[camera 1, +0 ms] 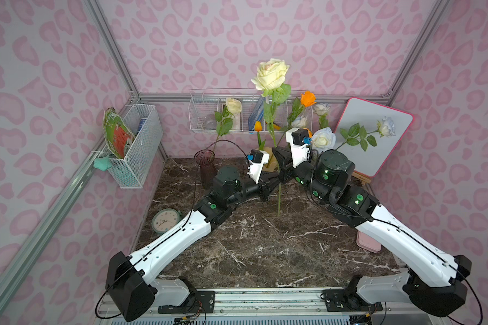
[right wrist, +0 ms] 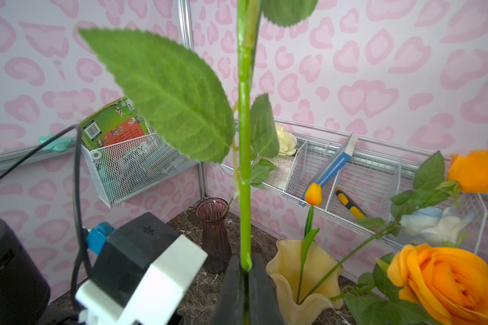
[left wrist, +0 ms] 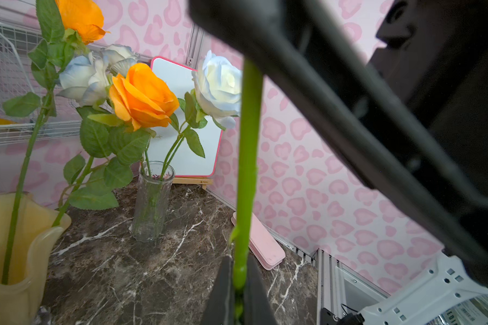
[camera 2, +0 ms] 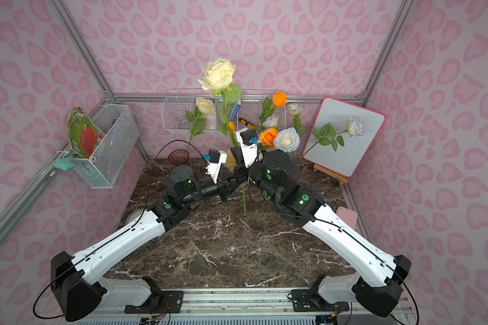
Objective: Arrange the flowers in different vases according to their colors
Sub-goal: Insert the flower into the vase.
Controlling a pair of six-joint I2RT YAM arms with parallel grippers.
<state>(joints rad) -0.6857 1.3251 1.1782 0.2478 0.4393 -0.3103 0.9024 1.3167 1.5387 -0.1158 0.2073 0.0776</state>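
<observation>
A cream-yellow rose [camera 1: 271, 73] stands upright over mid-table, its stem [camera 1: 279, 202] hanging below both grippers. My left gripper [left wrist: 238, 261] is shut on the stem, and my right gripper [right wrist: 245, 259] is shut on it just above. Behind them, the cream-yellow vase [right wrist: 302, 281] holds an orange tulip [right wrist: 313, 194] and orange roses [camera 2: 268, 137]. The purple vase [camera 1: 206, 166] holds another cream rose [camera 1: 234, 105]. The clear vase [left wrist: 152, 202] holds bluish white roses [camera 1: 323, 139], and one [camera 1: 386, 126] shows against the white board.
White wire baskets hang on the back wall [camera 1: 206, 112] and the left wall [camera 1: 135, 146]. A pink-framed white board [camera 1: 378, 157] leans at the back right. A green clock [camera 1: 165, 221] lies left and a pink flat case [camera 1: 368, 242] right.
</observation>
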